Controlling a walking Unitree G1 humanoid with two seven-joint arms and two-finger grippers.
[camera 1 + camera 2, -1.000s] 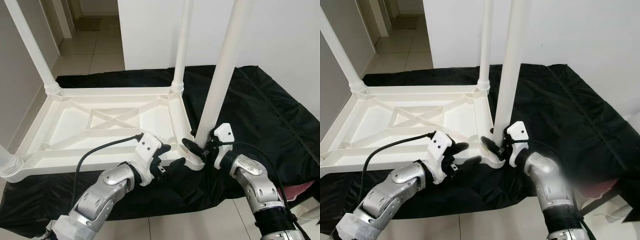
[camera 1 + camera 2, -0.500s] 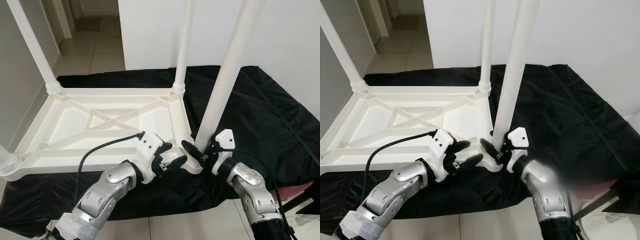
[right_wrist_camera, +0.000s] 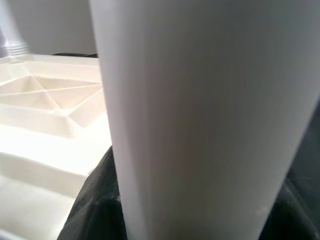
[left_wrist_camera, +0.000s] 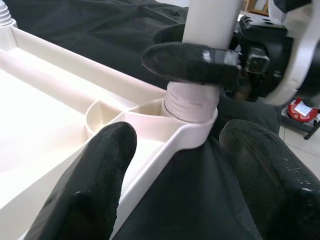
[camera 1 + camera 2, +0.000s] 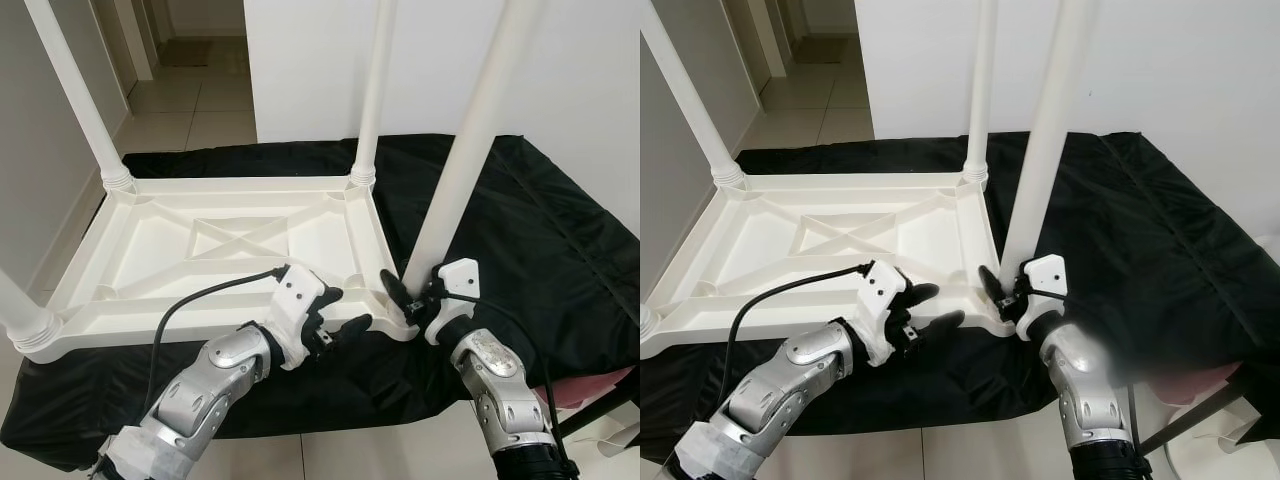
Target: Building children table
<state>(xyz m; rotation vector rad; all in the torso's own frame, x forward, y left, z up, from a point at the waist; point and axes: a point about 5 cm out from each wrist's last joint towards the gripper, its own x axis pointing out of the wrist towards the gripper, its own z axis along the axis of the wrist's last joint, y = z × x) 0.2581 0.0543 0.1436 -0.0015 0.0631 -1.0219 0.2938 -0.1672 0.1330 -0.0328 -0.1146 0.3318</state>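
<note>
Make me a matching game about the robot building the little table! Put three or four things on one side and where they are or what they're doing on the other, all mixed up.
Things
1. right hand
2. left hand
3. upside-down tabletop
4. black cloth

What fits
A. lies flat with its ribbed underside up
B. open, fingers spread at the near edge of the tabletop
C. closed around the bottom of the nearest white leg
D. spread underneath everything

Right pairs: 1-C, 2-B, 3-A, 4-D
</note>
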